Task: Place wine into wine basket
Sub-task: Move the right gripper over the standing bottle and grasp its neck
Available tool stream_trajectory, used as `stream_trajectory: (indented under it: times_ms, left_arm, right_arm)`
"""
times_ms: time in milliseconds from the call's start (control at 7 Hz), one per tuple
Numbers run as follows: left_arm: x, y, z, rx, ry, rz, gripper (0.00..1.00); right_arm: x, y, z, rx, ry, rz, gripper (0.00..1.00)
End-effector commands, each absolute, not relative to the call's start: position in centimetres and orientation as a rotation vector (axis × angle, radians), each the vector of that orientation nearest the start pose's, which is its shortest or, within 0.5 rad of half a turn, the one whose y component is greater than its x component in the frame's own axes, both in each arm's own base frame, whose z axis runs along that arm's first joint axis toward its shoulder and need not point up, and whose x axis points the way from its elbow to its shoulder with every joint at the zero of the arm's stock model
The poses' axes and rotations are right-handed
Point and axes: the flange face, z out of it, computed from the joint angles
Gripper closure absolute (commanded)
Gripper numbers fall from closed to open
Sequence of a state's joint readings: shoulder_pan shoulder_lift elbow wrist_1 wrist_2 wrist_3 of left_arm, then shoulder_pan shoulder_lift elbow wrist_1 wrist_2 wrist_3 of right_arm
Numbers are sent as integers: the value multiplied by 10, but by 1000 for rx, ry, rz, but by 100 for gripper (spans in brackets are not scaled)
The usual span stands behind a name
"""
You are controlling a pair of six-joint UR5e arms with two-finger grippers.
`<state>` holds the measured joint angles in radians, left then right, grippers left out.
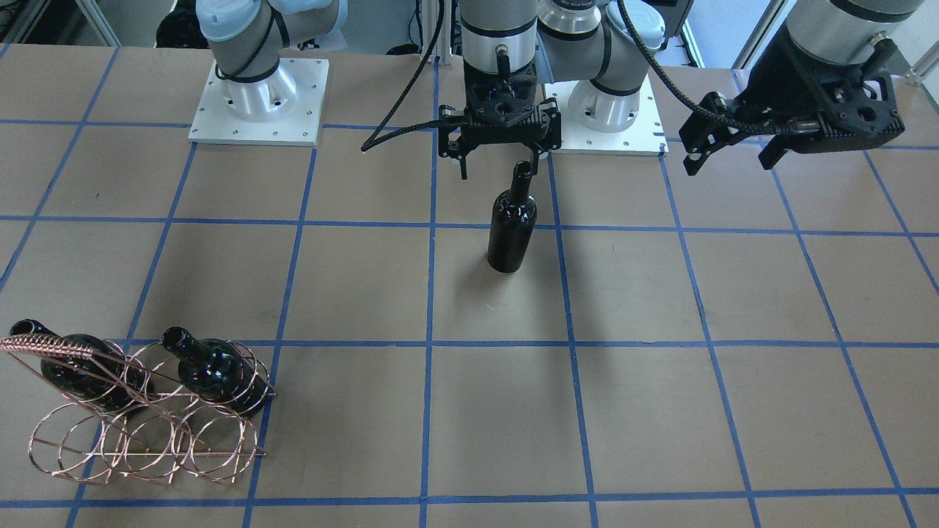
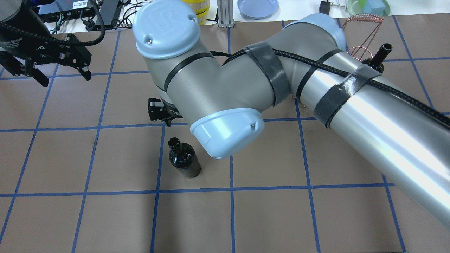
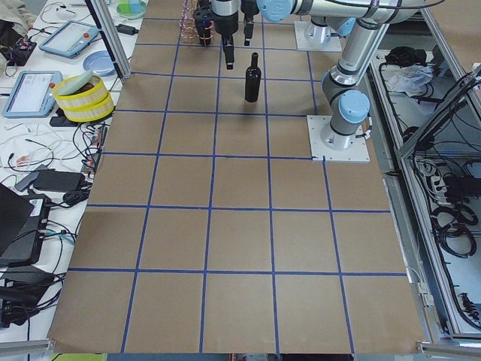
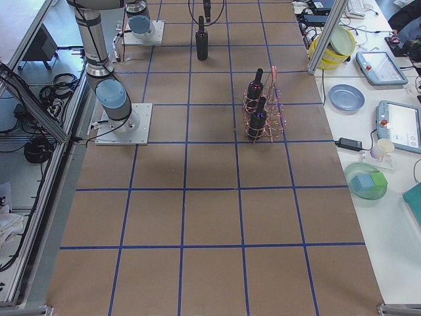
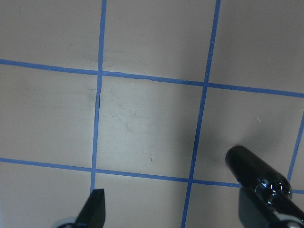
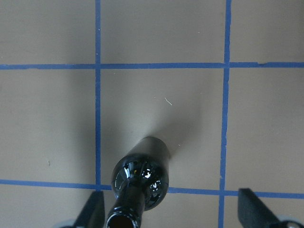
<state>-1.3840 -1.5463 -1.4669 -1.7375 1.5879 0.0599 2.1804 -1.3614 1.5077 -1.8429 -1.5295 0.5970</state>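
Light is bright, even and diffuse, apparently from overhead, so the upright glossy near-black glass wine bottle (image 1: 508,227) throws only a soft, pale shadow on the brown paper-covered table (image 1: 660,411) (in the right wrist view it runs up and to the right of the base). Glare is limited to small white highlights on the bottle's shoulder and a broad bright streak along the silver metal tube of the right arm (image 2: 386,119) in the overhead view. The left wrist view looks slightly soft, the bottle at its lower right perhaps out of focus, and both side views lose fine detail at the table's far end.
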Motion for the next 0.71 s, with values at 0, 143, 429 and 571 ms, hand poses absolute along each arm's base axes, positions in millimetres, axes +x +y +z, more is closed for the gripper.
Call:
stream_trajectory:
  times_ms: [0, 143, 429, 571]
  left_arm:
    - [-38, -490, 532, -206, 3123, 75, 0]
    - [-36, -486, 527, -166, 3097, 133, 0]
    - [-31, -485, 524, -128, 3064, 155, 0]
    - [-32, -485, 524, -126, 3064, 155, 0]
  right_arm:
    - [480, -388, 408, -30, 3061, -66, 0]
    - [486, -386, 399, -37, 3070, -47, 0]
    - [489, -385, 386, -4, 3087, 16, 0]
    - [490, -386, 380, 9, 3091, 39, 0]
